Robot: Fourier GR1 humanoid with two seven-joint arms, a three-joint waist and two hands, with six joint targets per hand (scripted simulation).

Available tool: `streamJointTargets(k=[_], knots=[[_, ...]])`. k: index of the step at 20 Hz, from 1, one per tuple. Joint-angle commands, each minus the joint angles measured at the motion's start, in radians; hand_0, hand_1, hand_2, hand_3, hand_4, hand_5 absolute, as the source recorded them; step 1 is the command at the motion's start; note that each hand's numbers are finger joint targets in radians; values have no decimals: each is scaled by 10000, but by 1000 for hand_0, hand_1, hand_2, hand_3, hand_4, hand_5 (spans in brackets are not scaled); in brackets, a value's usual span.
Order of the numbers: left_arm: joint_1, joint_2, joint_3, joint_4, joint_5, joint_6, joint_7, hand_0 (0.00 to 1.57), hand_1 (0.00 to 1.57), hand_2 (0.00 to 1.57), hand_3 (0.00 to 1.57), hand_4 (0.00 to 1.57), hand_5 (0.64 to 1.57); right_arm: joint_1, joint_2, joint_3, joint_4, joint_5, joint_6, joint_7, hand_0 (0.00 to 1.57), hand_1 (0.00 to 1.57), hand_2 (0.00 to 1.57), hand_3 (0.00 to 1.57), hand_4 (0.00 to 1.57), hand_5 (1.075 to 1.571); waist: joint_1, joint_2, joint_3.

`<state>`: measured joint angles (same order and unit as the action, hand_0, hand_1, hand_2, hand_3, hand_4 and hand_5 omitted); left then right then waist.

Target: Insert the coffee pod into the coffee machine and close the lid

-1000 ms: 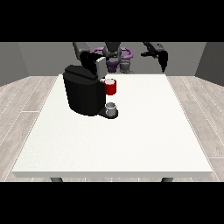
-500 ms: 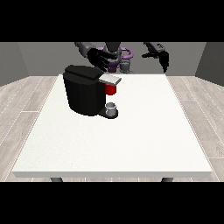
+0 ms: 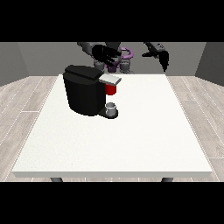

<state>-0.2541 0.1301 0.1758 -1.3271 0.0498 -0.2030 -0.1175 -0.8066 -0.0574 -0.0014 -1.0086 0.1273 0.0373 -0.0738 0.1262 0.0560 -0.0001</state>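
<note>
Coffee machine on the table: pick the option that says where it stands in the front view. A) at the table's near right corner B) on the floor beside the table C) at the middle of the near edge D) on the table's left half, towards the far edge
D: the black coffee machine stands left of the middle of the white table, nearer the far edge where the robot is.

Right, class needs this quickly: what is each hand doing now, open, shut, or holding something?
Hand at the view's left: open, fingers spread, holding nothing, above the coffee machine.
Hand at the view's right: holding nothing; whether open or shut cannot be told.
</note>
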Motion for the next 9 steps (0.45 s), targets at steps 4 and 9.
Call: streamJointTargets(k=[4, 9], knots=[[758, -167, 37, 316, -204, 235, -970, 0, 0, 0, 0, 185, 1571, 1666, 560, 824, -982, -944, 387, -949, 0, 0, 0, 0, 275, 1571, -560, -873, 1], [1061, -618, -166, 441, -358, 693, -702, 0, 0, 0, 0, 192, 1571, 3921, 569, 1823, -1705, -2132, -211, -955, 0, 0, 0, 0, 157, 1571, -1209, -1807, 3]])
